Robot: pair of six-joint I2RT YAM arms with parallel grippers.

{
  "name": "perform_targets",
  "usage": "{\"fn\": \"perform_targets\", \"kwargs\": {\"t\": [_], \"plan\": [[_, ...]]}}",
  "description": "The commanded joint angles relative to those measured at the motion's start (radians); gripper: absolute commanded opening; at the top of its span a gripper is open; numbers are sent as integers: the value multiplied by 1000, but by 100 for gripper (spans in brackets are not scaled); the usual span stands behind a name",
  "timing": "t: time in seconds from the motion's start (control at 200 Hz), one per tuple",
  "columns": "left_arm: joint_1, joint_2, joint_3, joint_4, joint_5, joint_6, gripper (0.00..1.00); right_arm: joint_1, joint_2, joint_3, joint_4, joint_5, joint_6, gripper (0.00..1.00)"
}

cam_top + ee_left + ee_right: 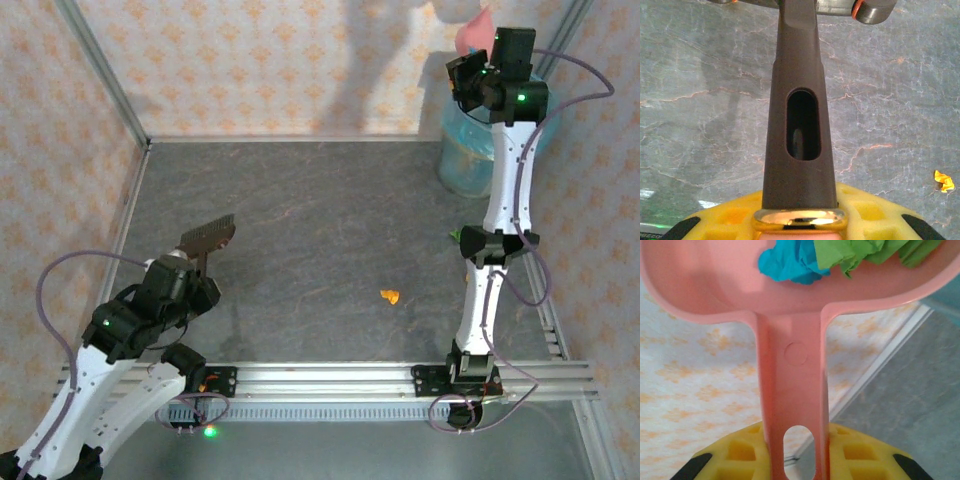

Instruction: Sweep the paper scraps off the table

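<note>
The filled dustpan (792, 385) is gripped by the right end effector (795, 460), the brush (797, 65) by the left end effector (797, 220). Emptying is judged due next.

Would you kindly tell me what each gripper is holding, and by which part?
The left gripper holds the brush by its handle. The right gripper holds the dustpan by its handle.
</note>
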Motion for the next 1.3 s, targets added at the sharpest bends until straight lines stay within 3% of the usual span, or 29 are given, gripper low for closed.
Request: {"fn": "perform_targets", "kwargs": {"t": [0.0,0.826,1.081,1.296], "plan": [[8,-20,-31,82,4,8,0,-27,56,62,2,-66,184,0],[7,60,-62,154,-17,13,0,-46,92,115,161,-47,561,0],[6,87,-49,154,-18,24,0,-52,67,115,150,-31,554,0],[7,84,-40,155,-29,27,0,-54,33,113,109,-23,456,0]]}}
